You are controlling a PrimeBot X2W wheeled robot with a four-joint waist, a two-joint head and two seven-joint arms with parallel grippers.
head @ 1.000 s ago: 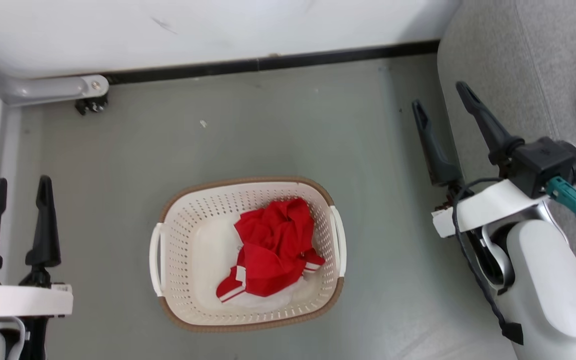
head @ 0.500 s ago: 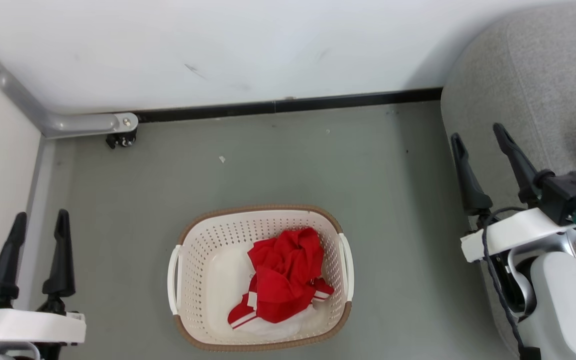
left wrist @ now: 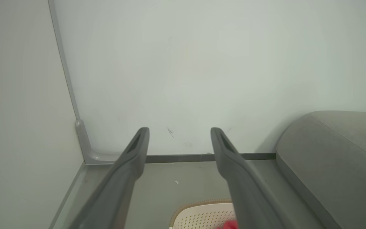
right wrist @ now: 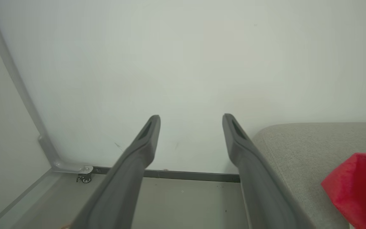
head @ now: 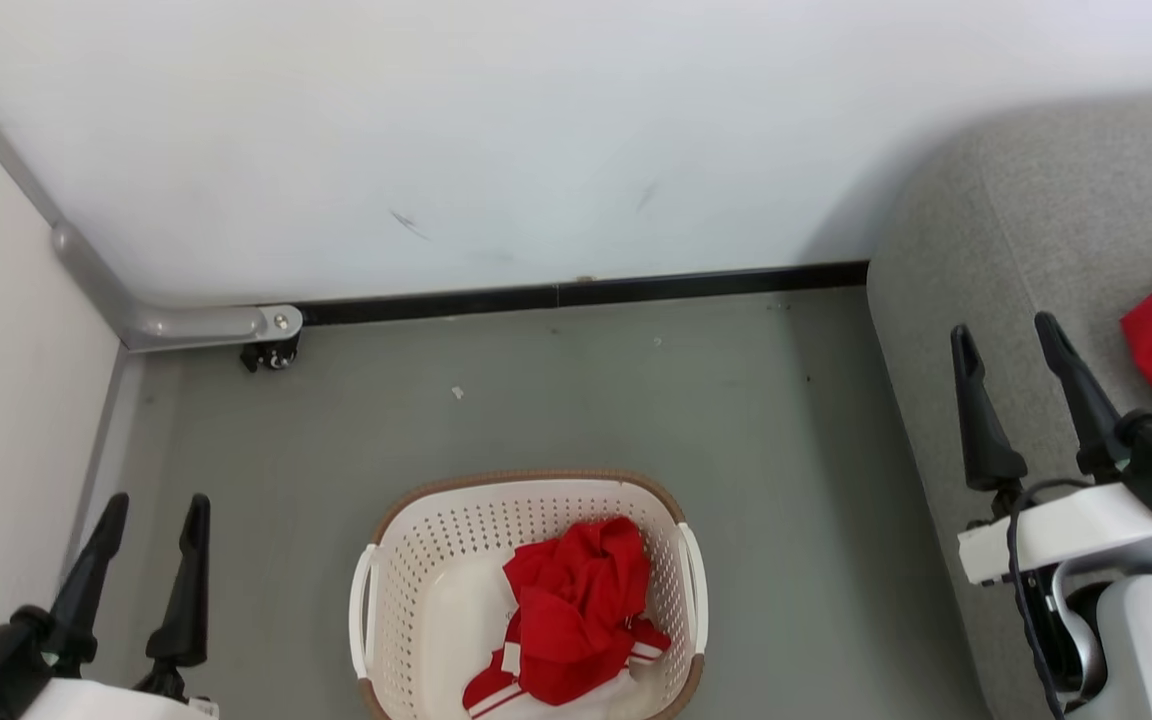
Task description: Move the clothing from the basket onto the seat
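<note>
Left end effector (head: 159, 498) and right end effector (head: 1001, 325) stand wide, empty; clothing (head: 576, 600) heaped in the basket (head: 526, 478) between them could slip a shallow pinch

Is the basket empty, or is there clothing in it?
Not empty: crumpled red clothing lies in the basket, toward its right side.

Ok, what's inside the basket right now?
A crumpled heap of red clothing with white stripes lies in the basket, toward its right. Something white peeks from under it; whatever else it covers cannot be seen.
</note>
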